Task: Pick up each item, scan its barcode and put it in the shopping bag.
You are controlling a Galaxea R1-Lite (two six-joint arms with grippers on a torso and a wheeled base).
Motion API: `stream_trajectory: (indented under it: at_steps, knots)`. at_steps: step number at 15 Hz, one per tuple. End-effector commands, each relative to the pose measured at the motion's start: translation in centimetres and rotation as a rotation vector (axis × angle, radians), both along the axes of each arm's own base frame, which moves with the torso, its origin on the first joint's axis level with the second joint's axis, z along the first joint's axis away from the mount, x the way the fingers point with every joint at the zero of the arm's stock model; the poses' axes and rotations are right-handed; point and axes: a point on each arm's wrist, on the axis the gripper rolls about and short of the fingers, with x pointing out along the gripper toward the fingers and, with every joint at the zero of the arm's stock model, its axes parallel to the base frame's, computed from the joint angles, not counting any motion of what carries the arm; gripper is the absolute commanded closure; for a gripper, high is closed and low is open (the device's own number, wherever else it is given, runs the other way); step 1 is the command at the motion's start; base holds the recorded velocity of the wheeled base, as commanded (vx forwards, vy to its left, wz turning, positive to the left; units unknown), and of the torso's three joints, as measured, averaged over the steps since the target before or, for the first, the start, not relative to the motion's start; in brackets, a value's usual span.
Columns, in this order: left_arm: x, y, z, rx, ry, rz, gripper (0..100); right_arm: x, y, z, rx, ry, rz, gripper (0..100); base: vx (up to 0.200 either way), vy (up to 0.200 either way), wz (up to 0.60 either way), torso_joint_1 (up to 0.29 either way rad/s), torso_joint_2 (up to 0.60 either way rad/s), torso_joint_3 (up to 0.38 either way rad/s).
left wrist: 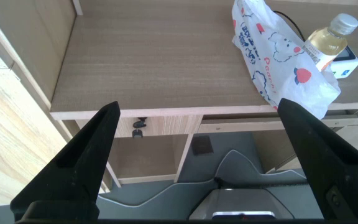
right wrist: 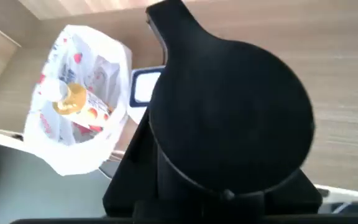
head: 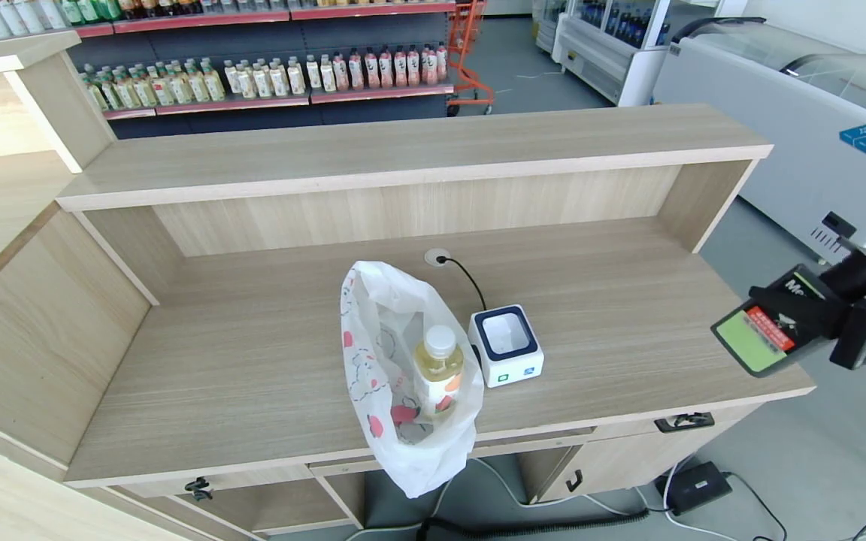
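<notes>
Head view showed the right gripper (head: 816, 308) clamped on one end of a flat black pack (head: 767, 330) with a green and red label, well right of the barcode scanner (head: 506, 346). The pack looked light and fairly stiff, perhaps slick, so a firm pinch across its narrow end seemed best. The shopping bag (head: 380, 361), with a tea bottle (head: 439, 368) inside, stood just left of the scanner. The left gripper (left wrist: 199, 109) gaped wide, well apart from the scanner.
</notes>
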Motion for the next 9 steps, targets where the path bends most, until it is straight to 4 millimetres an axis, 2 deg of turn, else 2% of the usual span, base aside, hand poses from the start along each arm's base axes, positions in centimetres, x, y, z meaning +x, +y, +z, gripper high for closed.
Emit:
stream_trajectory:
  at_steps: [1, 2, 5, 7, 9]
  knots:
    - [0.0, 0.0, 0.0, 0.000, 0.000, 0.000, 0, 4.4, 3.2, 2.5, 0.124, -0.063, 0.067, 100, 0.000, 0.000, 0.00, 0.000, 0.00, 0.000]
    - [0.0, 0.0, 0.0, 0.000, 0.000, 0.000, 0, 6.1, 4.4, 2.5, 0.132, -0.050, 0.096, 100, 0.000, 0.000, 0.00, 0.000, 0.00, 0.000]
    - [0.0, 0.0, 0.0, 0.000, 0.000, 0.000, 0, 10.8, 7.1, -0.3, 0.126, 0.042, 0.165, 100, 0.000, 0.000, 0.00, 0.000, 0.00, 0.000]
    - [0.0, 0.0, 0.0, 0.000, 0.000, 0.000, 0, 13.4, 8.1, -1.8, 0.152, 0.092, 0.179, 100, 0.000, 0.000, 0.00, 0.000, 0.00, 0.000]
    - [0.0, 0.0, 0.0, 0.000, 0.000, 0.000, 0, 15.2, 8.9, -2.1, 0.221, 0.128, 0.192, 100, 0.000, 0.000, 0.00, 0.000, 0.00, 0.000]
